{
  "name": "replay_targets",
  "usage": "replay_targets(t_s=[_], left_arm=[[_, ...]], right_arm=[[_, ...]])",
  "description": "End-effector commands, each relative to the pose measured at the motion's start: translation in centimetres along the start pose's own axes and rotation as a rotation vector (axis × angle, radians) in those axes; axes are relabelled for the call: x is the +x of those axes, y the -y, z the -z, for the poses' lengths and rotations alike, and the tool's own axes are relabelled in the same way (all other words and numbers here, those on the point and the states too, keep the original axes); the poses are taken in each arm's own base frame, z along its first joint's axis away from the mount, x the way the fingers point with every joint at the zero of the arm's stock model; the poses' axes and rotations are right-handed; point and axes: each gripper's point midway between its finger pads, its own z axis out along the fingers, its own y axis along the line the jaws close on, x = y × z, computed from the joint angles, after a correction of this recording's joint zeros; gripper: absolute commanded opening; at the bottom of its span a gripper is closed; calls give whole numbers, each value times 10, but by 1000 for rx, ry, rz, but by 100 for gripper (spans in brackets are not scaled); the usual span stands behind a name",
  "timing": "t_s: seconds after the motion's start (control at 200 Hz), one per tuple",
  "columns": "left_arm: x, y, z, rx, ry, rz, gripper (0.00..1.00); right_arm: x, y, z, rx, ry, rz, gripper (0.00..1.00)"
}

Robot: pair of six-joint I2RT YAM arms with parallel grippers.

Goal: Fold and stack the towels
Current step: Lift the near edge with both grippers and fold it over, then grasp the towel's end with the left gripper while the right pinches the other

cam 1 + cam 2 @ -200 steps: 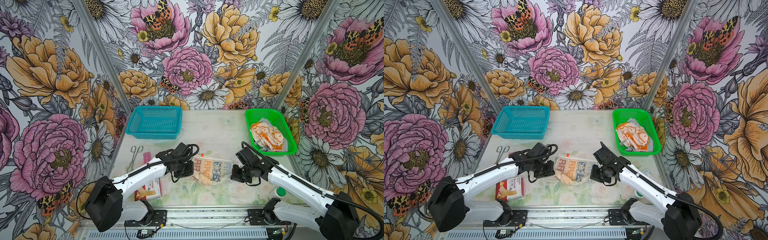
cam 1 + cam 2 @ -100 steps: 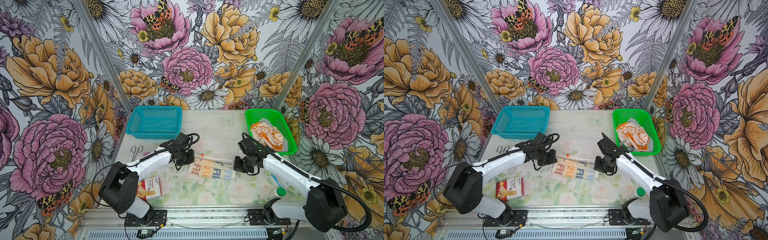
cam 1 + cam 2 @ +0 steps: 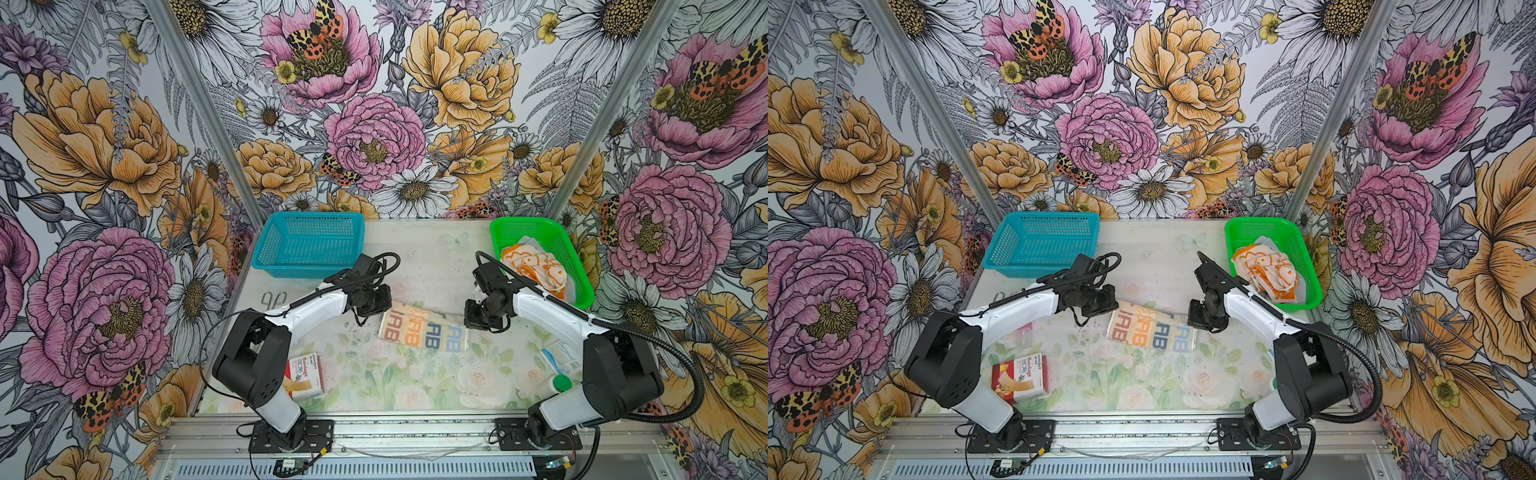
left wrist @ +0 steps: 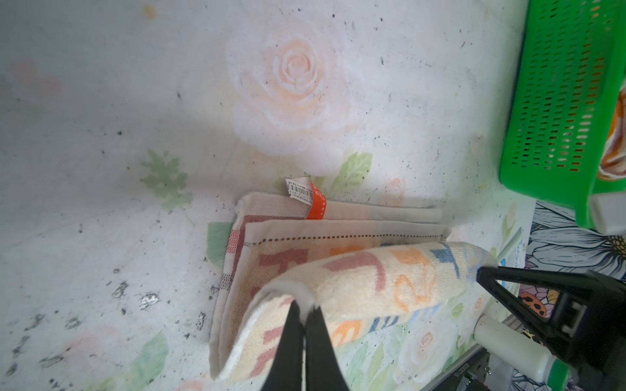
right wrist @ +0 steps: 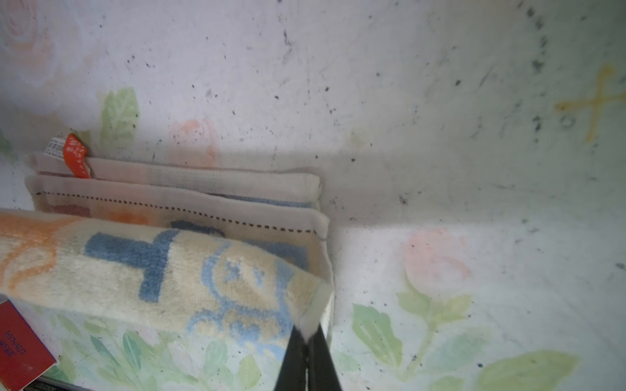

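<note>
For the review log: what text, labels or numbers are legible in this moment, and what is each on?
"Bandage": on the bandage box, in both top views.
"HYNAUT": same box, clearest on its red side in the right wrist view.
"Surgical": on the white-and-blue packet.
"AB", repeated in brown, orange and blue: on the cream towel; the rest of the lettering is folded under.
Barcode tag on that towel: digits too small to read.

Fluffy terry-cloth cream towel (image 4: 372, 277), perforated glossy plastic green basket (image 4: 559, 101), scuffed matt printed tabletop (image 4: 135, 101)
</note>
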Motion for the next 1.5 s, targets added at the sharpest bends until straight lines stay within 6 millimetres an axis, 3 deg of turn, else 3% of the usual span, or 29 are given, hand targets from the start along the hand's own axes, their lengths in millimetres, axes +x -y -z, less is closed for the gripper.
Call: replay_targets(t_s=[0.0, 0.14, 0.19, 0.295, 0.335, 0.46, 0.595, 0.791, 0.991, 1.191, 1.491], left_arm=[[-16, 2, -4, 5, 37, -10, 0], [-20, 4, -8, 10, 46, -3, 0], [-23, 5, -9, 12, 53, -4, 7], [-33, 9, -7, 17, 75, -12, 14], [-38, 11, -5, 18, 88, -21, 18], [-56, 20, 10, 6, 165, -88, 29], [-56, 22, 24, -31, 230, -150, 32], [-9, 31, -9, 28, 103, -163, 31], [6, 24, -32, 37, 86, -112, 31], [2, 2, -43, -26, 92, -77, 32], [-3, -34, -55, -95, 87, -34, 33]], right_arm=[[-17, -8, -5, -25, 18, 46, 0], [-27, -9, -13, -22, 17, 54, 0], [-29, -10, -13, -18, 23, 58, 0], [-38, -12, -6, -13, 55, 71, 12], [-42, -13, 0, -11, 78, 77, 21], [-53, -19, 32, 1, 199, 119, 45], [-42, -33, 53, -78, 233, 123, 52], [-11, -57, 16, -111, 109, 173, 52], [-21, -73, -14, -139, 108, 160, 52], [-30, -40, -43, -20, 81, 96, 52], [-34, 1, -54, 65, 65, 30, 52]])
